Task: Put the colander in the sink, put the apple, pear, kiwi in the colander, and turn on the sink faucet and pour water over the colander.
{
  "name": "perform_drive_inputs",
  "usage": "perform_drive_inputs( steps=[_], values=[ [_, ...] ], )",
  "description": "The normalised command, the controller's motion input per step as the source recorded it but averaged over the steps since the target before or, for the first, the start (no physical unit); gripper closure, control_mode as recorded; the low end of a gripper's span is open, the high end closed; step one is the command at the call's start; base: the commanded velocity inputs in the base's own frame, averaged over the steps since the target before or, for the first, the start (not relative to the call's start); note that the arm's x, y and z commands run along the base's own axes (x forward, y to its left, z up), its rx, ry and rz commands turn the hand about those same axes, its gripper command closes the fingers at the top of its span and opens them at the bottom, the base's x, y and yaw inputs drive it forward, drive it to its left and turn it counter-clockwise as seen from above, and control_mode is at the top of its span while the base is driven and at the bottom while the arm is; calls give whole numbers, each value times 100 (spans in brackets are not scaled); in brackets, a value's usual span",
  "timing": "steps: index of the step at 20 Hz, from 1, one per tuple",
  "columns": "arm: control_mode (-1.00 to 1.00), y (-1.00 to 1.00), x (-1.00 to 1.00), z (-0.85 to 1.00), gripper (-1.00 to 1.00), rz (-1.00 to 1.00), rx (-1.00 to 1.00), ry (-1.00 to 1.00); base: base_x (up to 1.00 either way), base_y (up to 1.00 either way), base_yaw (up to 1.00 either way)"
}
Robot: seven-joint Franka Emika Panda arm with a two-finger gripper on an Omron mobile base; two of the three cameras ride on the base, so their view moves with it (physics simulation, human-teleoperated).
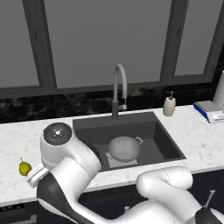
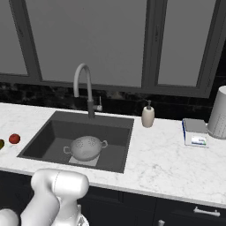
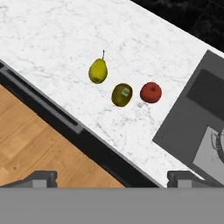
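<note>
Marble counter (image 3: 65, 35) around dark sink (image 1: 162, 140), wooden floor (image 3: 26, 148) below.

White marble counter (image 2: 159, 163) runs the full width here, with the dark sink (image 2: 48, 134) set into it. Sitting on the marble left of the basin: the pear (image 3: 98, 71), the kiwi (image 3: 122, 95) and the apple (image 3: 151, 92), in a loose row, close together but apart. Behind the basin stands the sink faucet (image 2: 84, 88). To the right, a beige soap dispenser (image 2: 148, 115), then a blue-and-white box (image 2: 194, 132), and a white cylindrical container (image 2: 219, 113) at the far edge.
</note>
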Motion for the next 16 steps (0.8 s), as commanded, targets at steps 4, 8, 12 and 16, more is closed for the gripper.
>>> perform_drive_inputs(
  steps=[4,8,12,16],
  values=[
    [-100,67,67,-10,-100,0,-8,10,0,0,0],
    [-100,35,75,-34,-100,0,-5,17,0,0,0],
    [-100,38,36,-46,-100,0,-6,9,0,0,0],
    [-100,26,24,-48,-100,0,-8,2,0,0,0]
  ],
)
